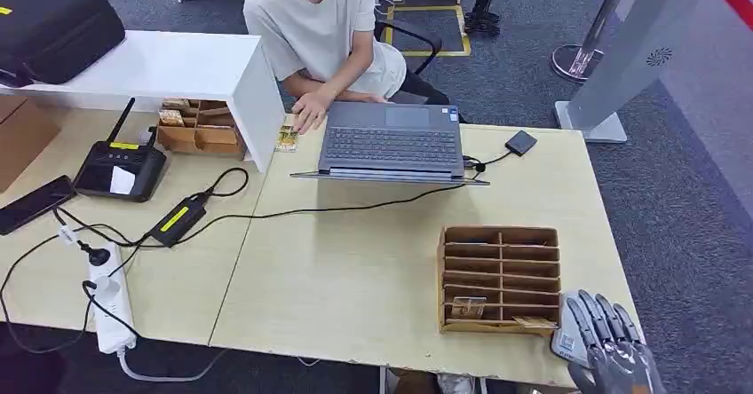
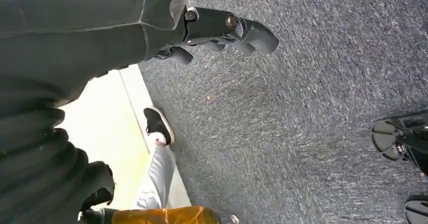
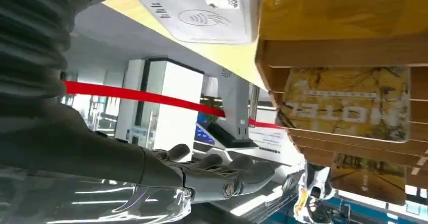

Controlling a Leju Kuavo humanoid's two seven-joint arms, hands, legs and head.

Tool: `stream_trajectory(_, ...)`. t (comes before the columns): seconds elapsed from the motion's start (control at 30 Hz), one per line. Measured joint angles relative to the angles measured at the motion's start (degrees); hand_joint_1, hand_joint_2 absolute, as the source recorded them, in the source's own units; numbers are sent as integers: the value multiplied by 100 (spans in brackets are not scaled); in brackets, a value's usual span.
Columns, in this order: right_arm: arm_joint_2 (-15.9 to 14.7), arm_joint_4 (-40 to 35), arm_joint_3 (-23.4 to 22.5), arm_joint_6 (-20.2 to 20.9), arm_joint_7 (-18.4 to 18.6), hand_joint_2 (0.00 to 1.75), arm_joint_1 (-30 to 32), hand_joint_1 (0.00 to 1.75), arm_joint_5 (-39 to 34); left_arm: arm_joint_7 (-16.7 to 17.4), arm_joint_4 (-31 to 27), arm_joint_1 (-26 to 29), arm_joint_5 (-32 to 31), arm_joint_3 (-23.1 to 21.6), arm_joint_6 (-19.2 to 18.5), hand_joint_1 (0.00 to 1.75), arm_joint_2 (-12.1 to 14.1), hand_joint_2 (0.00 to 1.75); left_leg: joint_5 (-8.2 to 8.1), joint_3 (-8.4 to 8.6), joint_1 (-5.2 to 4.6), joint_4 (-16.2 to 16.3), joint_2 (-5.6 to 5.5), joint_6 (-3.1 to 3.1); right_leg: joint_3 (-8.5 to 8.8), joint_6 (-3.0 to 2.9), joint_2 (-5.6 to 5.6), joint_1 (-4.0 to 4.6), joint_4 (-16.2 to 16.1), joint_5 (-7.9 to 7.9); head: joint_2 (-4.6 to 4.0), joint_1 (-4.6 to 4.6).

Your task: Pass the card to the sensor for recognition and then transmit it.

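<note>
A wooden slotted card holder (image 1: 499,279) stands on the pale table's front right part. One yellow card (image 1: 468,307) sits in a front slot and another (image 1: 535,322) lies at its front right corner. The right wrist view shows the holder (image 3: 343,47) close up, with a yellow hotel card (image 3: 348,103) and a second card (image 3: 368,176). The grey-white sensor (image 1: 563,342) with a QR sticker lies beside the holder, partly under my right hand (image 1: 613,350). That hand's fingers (image 3: 222,176) are spread and hold nothing. My left hand (image 2: 222,30) hangs over the carpet, holding nothing.
A person sits behind an open laptop (image 1: 391,141) at the table's far side. At the left are a power strip (image 1: 111,310), cables, a black device (image 1: 120,168), a phone (image 1: 34,203) and a second wooden holder (image 1: 200,128) under a white shelf (image 1: 178,66). The table's front edge (image 1: 355,354) is close.
</note>
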Motion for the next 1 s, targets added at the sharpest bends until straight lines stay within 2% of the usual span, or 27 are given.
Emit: stream_trajectory(1.0, 98, 146, 491, 0, -24, 175, -410, 0, -33, 2, 0, -8, -15, 0, -46, 0, 2, 175, 0, -1, 0, 0, 0, 0, 0, 0, 0, 0, 0, 0, 0, 0)
